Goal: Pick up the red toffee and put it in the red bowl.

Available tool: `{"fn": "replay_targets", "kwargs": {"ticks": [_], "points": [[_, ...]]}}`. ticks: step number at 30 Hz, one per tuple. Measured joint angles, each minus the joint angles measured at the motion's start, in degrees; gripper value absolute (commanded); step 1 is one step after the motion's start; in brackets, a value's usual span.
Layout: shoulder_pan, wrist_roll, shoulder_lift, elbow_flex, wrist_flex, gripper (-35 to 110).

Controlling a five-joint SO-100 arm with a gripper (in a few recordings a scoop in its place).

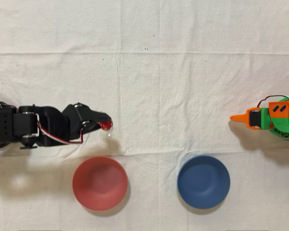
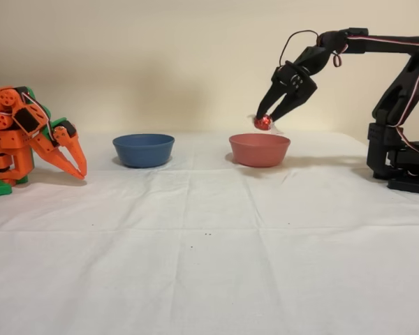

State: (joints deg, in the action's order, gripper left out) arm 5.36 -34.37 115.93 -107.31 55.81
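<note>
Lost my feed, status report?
Gripper shut on red toffee, held aloft. Red bowl nearby, toffee not in yet. Nothing in the way.

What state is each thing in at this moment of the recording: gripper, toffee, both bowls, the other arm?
gripper: shut on the red toffee, raised above the table
red toffee: held in the air, not yet in a bowl
red bowl: upright on the cloth, nothing inside
blue bowl: upright on the cloth, nothing inside
orange arm: idle, folded down with its tip near the cloth
</note>
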Motion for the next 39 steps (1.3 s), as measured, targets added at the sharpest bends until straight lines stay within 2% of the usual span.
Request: {"fn": "replay_targets", "kwargs": {"ticks": [11,20,39], "points": [[12.5,-6.5,4.0,-3.1,-2.5,8],[19.3,-9.9,4.9,-11.0,-8.8,8],[26.8,-16.1,-2.0,-14.8,-23.7,8]]}}
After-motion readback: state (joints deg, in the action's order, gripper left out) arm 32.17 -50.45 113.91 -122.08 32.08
